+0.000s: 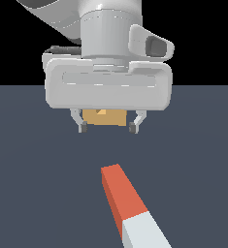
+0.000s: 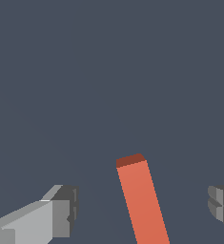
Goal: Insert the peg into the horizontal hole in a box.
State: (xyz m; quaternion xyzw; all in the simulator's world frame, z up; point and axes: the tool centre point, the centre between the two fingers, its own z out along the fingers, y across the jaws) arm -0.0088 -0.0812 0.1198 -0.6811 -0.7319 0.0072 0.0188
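White-grey casing forms the one gripper (image 1: 108, 128), which hangs above the counter (image 1: 33, 184) with its jaws spread wide and nothing held between them. Two fingers (image 1: 82, 127) are counted, each tipped with a dark pad. In the wrist view the same gripper (image 2: 142, 209) shows one finger at each side of the frame, with the red-orange end of the peg (image 2: 141, 200) lying between them but touching neither.

One peg (image 1: 130, 206) is present. It lies flat on the dark slate counter, nearer the exterior camera than the gripper, red-orange half towards the gripper and white half running out of frame.

One tan box (image 1: 103, 117) sits behind the gripper, visible between the two fingers and partly hidden by the gripper body. Its hole cannot be made out.
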